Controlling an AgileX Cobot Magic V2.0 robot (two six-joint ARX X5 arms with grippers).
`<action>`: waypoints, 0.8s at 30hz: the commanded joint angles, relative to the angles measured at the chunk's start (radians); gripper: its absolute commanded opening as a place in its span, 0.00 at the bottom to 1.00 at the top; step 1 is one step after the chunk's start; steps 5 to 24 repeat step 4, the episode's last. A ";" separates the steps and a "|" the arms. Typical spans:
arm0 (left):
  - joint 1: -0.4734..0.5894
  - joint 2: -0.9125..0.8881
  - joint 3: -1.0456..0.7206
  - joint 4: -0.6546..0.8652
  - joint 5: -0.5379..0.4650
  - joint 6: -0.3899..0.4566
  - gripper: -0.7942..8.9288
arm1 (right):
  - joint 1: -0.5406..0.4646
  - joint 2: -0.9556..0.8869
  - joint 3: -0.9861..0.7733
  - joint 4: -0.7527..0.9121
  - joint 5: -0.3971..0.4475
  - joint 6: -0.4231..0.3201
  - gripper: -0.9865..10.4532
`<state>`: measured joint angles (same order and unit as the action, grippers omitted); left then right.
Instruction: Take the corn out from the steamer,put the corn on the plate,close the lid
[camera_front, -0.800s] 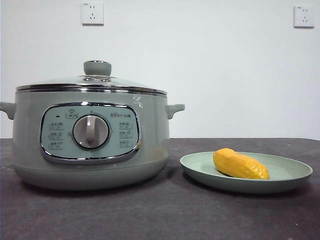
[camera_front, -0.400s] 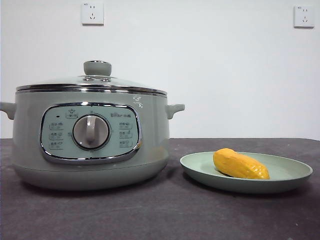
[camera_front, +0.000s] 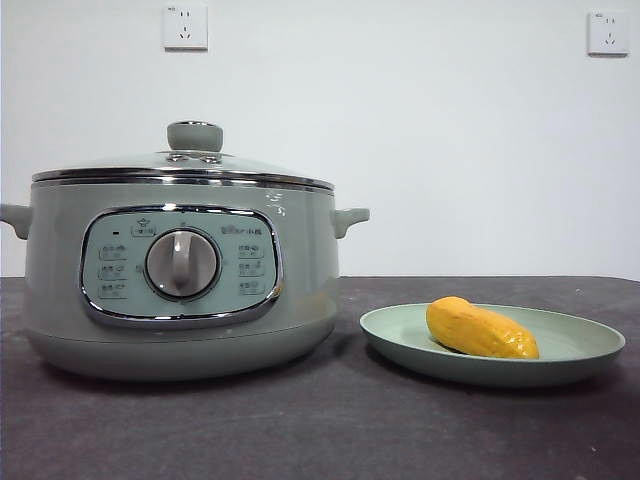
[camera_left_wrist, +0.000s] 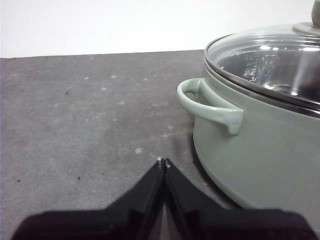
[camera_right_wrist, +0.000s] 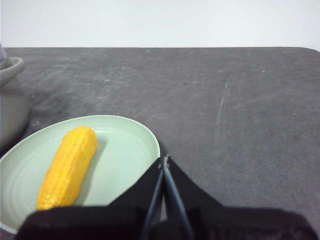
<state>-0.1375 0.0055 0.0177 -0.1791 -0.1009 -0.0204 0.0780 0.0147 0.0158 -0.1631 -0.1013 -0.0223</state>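
Corn: the corn (camera_front: 481, 329) lies on its side on the plate (camera_front: 590, 345), touching nothing else; in the right wrist view the cob (camera_right_wrist: 69, 166) shows whole, its kernel rows visible.
Plate: sits on the counter (camera_front: 320, 430) just beside the steamer (camera_front: 180, 280), apart from it; in the right wrist view the plate (camera_right_wrist: 125, 150) is cut off at the picture's edge and partly covered by the gripper's black body.
Steamer: stands on the counter with its control panel and dial facing the front camera; 1 side handle is cut off at the front view's edge. The panel's small markings are too fine to read.
Lid: the lid (camera_front: 185, 165) sits closed on the steamer, knob upright. In the left wrist view the lid (camera_left_wrist: 270, 60) is only partly in frame, its knob clipped at the corner; reflections on the glass make the inside hard to make out.
Left gripper: the left gripper (camera_left_wrist: 163, 162) holds nothing, its 2 jaws pressed together tip to tip, low over the counter near the steamer's side handle (camera_left_wrist: 210, 105), not touching it.
Right gripper: the right gripper (camera_right_wrist: 164, 159) is empty too, jaws closed to a thin slit, at the plate's rim, apart from the corn.
Front view: neither arm appears; 2 wall sockets (camera_front: 185, 27) show on the white wall behind.
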 joint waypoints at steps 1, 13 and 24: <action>0.004 -0.002 -0.014 0.004 0.000 -0.009 0.08 | -0.001 0.000 -0.010 -0.011 0.003 0.009 0.09; 0.004 -0.002 -0.014 0.004 0.000 -0.009 0.08 | -0.001 0.000 -0.010 -0.011 0.003 0.009 0.09; 0.004 -0.002 -0.014 0.004 0.000 -0.009 0.08 | -0.001 0.000 -0.010 -0.011 0.003 0.009 0.09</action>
